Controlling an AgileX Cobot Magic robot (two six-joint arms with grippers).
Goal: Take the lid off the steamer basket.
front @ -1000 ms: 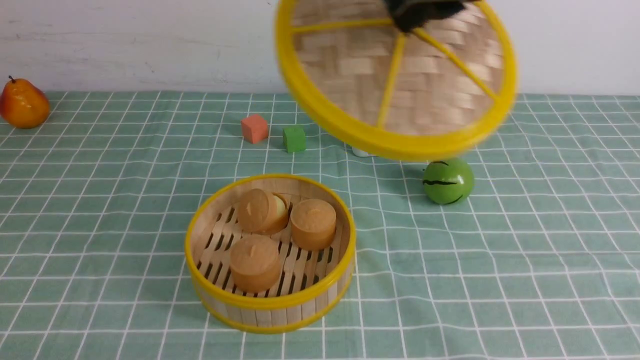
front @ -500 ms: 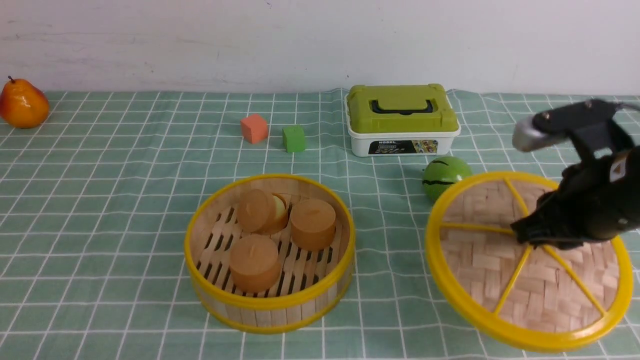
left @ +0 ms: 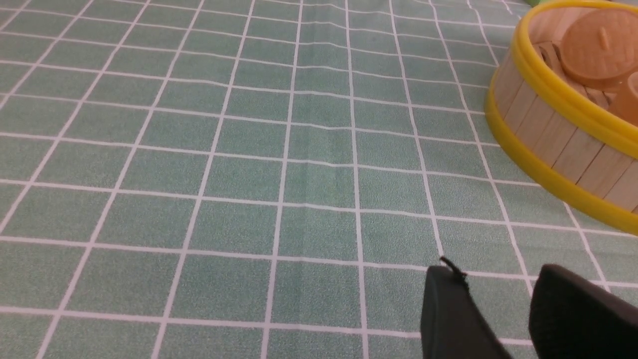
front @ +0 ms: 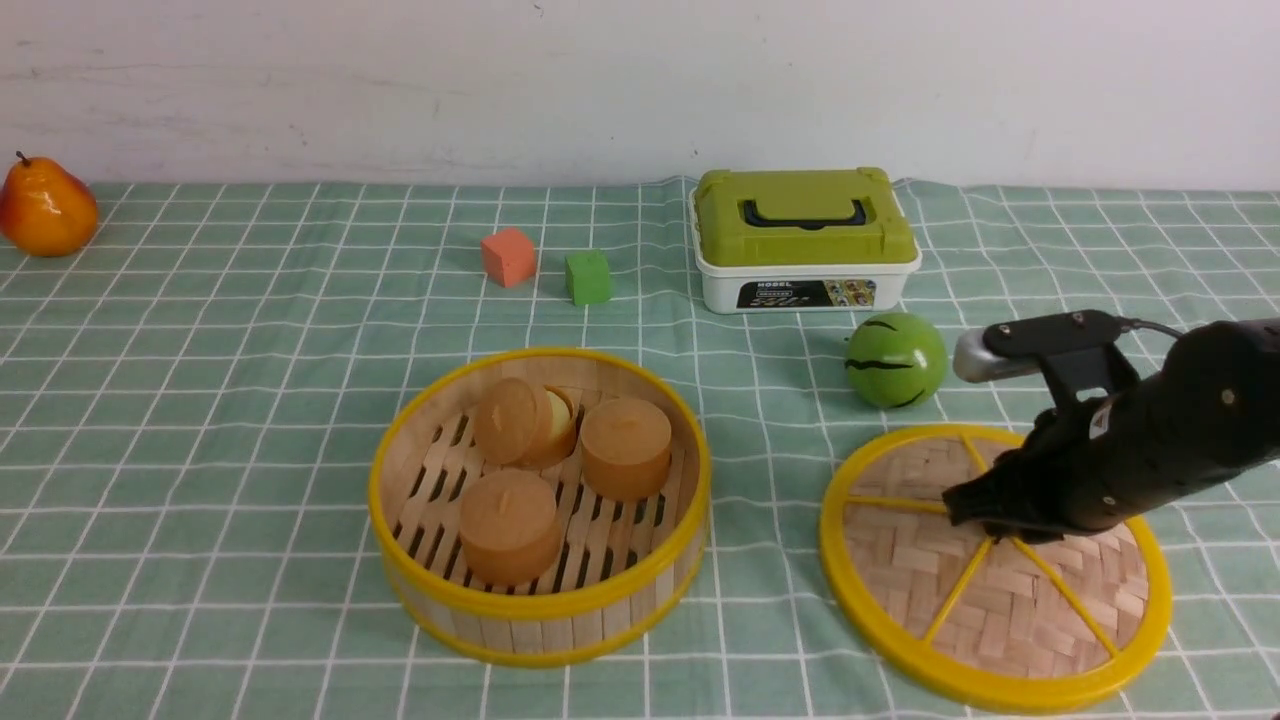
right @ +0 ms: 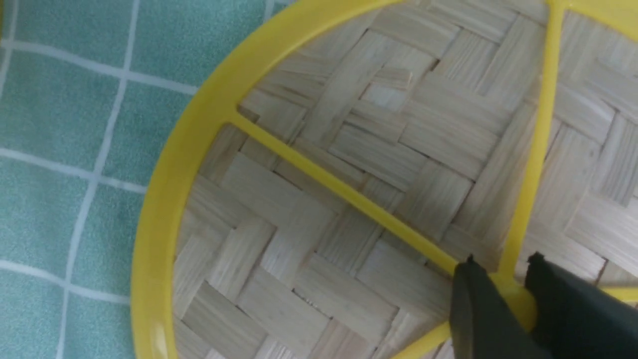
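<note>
The lid [front: 1010,590], a woven bamboo disc with yellow rim and spokes, lies flat on the cloth at the front right, apart from the steamer basket [front: 545,600]. The basket stands open in the middle front and holds three tan round buns [front: 510,522]. My right gripper [front: 985,515] is shut on the lid's yellow centre knob; in the right wrist view its fingers [right: 478,309] clamp the knob of the lid [right: 349,149]. My left gripper [left: 498,284] hangs open and empty over bare cloth, left of the basket wall [left: 548,134]. It does not show in the front view.
A green striped ball [front: 896,360] sits just behind the lid. A white box with olive-green top [front: 805,240] stands at the back. A red cube [front: 509,256] and green cube [front: 588,277] lie behind the basket. A pear [front: 45,208] is far back left.
My right gripper carried the lid from high above the back of the table down and to the right. The lid went from tilted in the air to lying flat on the cloth.
</note>
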